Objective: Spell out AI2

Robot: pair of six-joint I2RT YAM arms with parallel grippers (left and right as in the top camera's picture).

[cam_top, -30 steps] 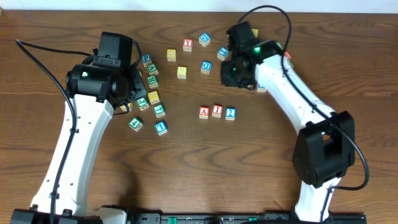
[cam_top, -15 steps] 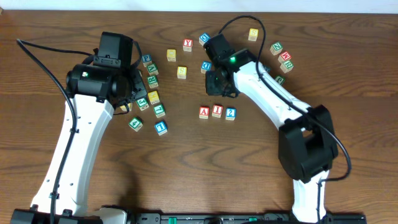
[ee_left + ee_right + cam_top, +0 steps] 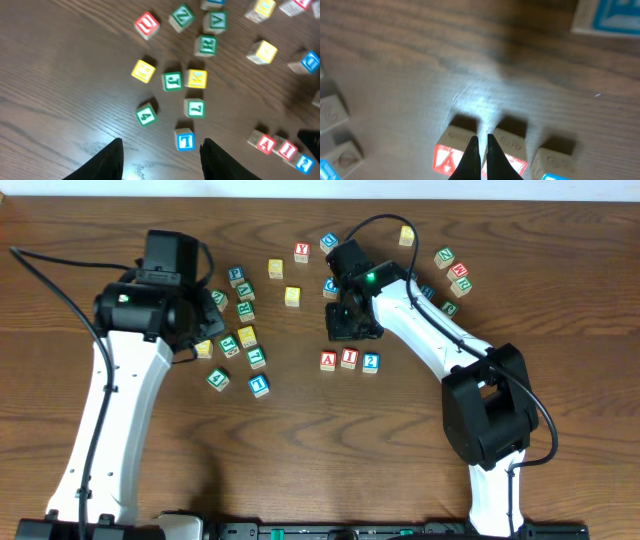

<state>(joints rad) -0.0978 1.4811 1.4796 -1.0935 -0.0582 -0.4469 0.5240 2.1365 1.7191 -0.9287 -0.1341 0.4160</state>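
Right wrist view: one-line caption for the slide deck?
Right hand, fingers closed, poised above the A block and I block on the wood table.

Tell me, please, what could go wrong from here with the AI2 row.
The right claw, shut, points at the gap between the A block and the I block; a small slip could push them apart or askew.
The 2 block lies close beside the I block, so a nudge there might shift the whole row.
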